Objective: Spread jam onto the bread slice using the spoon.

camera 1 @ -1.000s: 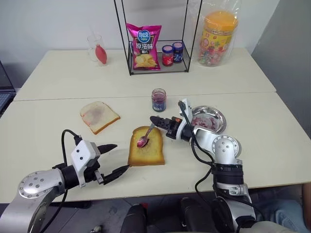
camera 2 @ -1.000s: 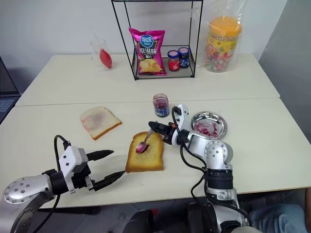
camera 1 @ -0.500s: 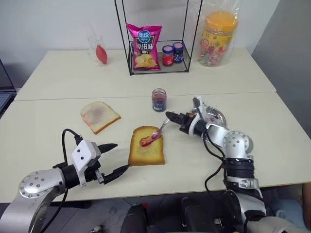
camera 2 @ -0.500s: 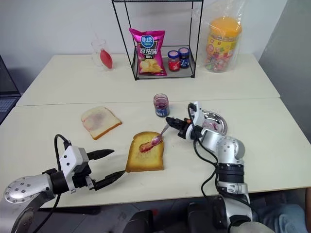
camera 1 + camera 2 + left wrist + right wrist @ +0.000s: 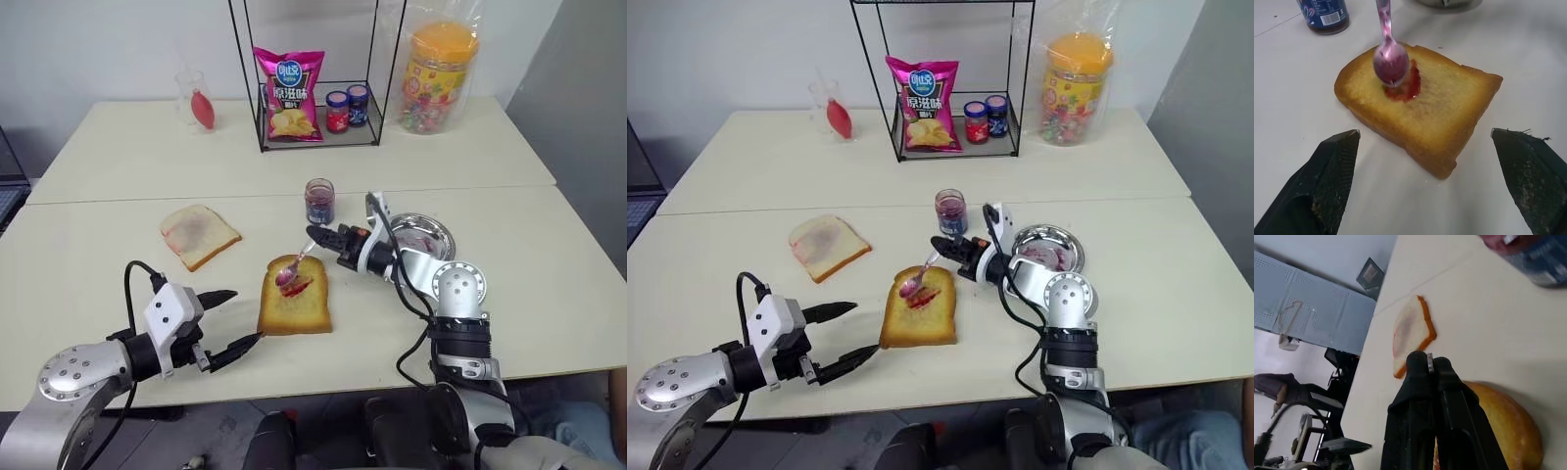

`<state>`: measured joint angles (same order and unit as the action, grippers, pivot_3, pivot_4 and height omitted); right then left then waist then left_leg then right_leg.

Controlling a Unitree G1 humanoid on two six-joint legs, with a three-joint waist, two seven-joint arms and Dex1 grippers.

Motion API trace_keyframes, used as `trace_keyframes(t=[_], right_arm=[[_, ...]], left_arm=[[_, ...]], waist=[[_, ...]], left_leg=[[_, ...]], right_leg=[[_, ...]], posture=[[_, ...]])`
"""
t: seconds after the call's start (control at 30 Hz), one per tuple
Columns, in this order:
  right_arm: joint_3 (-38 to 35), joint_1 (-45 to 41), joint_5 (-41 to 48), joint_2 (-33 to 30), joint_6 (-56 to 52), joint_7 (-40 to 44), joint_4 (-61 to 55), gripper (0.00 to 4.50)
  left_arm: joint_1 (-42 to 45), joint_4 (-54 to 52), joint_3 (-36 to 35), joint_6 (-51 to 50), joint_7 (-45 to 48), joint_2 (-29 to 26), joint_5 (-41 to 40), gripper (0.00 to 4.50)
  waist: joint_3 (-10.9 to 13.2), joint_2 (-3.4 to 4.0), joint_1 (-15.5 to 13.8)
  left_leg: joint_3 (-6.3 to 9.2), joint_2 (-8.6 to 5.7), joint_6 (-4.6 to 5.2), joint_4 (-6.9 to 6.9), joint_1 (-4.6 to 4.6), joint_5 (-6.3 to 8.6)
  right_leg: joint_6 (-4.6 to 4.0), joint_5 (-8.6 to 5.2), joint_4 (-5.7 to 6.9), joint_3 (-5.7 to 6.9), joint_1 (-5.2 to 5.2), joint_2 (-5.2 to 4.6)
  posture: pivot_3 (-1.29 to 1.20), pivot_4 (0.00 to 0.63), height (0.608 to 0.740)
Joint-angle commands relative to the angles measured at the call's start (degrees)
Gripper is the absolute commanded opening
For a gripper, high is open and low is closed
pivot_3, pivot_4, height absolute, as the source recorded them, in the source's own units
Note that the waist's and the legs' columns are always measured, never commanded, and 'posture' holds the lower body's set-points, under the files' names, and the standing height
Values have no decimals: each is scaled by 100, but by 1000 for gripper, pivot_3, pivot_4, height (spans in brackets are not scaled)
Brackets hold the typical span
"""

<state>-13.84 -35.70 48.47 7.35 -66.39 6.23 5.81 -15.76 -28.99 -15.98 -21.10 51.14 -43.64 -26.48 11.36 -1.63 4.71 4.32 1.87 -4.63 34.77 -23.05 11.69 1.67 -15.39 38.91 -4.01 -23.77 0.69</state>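
counter [image 5: 118, 157]: big pale top, loads of bare room left of and in front of the bread slice
bread slice [image 5: 294, 296]: our landmark, flat, near the front edge
right tool [image 5: 315, 236]: clamped on the spoon [image 5: 291, 273], bowl hovering over the slice's far part
left tool [image 5: 235, 318]: fingers wide apart, holding nothing, just left of the slice
jam [image 5: 1409, 87]: small red streak on top
step: spreading, I'd guess; next up, drag the bowl across the bare crumb

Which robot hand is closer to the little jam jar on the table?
The right. Its end effector sits just in front of the jam jar, holding the spoon. The left end effector hangs far nearer the table's front edge.
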Motion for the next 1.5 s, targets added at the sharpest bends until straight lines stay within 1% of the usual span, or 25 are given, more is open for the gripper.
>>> trace_keyframes(t=[0.03,0.17,0.27,0.33,0.5,0.63,0.73,0.8,0.9,1.07,1.33,1.5], right_arm=[[6,241,83,-102,-43,125,-159,26],[-86,382,237,-177,-248,67,-368,26],[-287,531,437,-378,-556,-36,-603,26],[-397,591,525,-521,-701,-81,-701,26],[-714,580,984,-597,-1148,-346,-989,26],[-929,525,1479,-457,-1494,-678,-1303,26],[-1033,351,1630,-188,-1328,-989,-1231,26],[-1025,230,1578,-32,-1111,-1133,-1102,26],[-927,74,1354,50,-777,-1125,-838,26],[-609,183,975,-132,-457,-933,-540,26],[-550,602,1302,-452,-850,-905,-1167,26],[-517,631,1661,-664,-1071,-915,-1705,26]], left_arm=[[-58,-165,-83,143,34,-7,-12,4500],[-92,-152,-63,177,40,1,9,4500],[-74,-98,-24,231,61,9,42,4500],[-67,-87,-4,250,61,15,58,4500],[-85,-99,4,286,76,18,67,4500],[-109,-124,2,294,77,19,71,4500],[-101,-152,16,273,52,22,65,4500],[-93,-168,20,258,47,18,54,4500],[-60,-190,47,232,38,9,45,4500],[30,-223,34,172,-30,21,11,4500],[86,-320,11,112,-118,16,-66,4500],[157,-329,33,150,-103,3,-64,4500]], waist=[[1,2,4],[1,1,10],[1,1,3],[0,0,-3],[0,1,6],[1,2,7],[1,2,10],[1,2,12],[1,2,23],[1,2,18],[2,2,16],[2,3,14]], left_leg=[[0,0,0,0,0,0],[-1,0,0,0,4,0],[0,0,0,0,3,0],[0,-2,0,0,1,0],[-2,-3,0,0,3,0],[0,-1,0,0,4,0],[-1,-1,0,0,2,0],[-1,-1,1,0,2,0],[-1,0,0,1,3,0],[-2,-1,0,0,1,0],[-1,0,1,-3,1,1],[-1,0,1,-2,1,1]], right_leg=[[1,0,0,-1,0,0],[1,1,5,-2,-1,0],[-26,-15,5,-1,0,0],[-26,-15,1,-2,1,-1],[-25,-14,2,-3,2,-2],[-26,-15,4,-2,1,-1],[-24,-14,3,-3,0,-1],[-25,-14,4,-2,-1,0],[-26,-15,4,-3,-1,0],[-23,-13,0,-2,0,0],[-8,-5,1,-2,-2,0],[-27,-16,2,-2,-1,0]], posture=[[0,150,740],[0,150,740],[0,150,740],[0,150,740],[0,150,740],[0,150,740],[0,150,740],[0,150,740],[0,150,740],[0,150,740],[0,150,740],[0,150,740]])
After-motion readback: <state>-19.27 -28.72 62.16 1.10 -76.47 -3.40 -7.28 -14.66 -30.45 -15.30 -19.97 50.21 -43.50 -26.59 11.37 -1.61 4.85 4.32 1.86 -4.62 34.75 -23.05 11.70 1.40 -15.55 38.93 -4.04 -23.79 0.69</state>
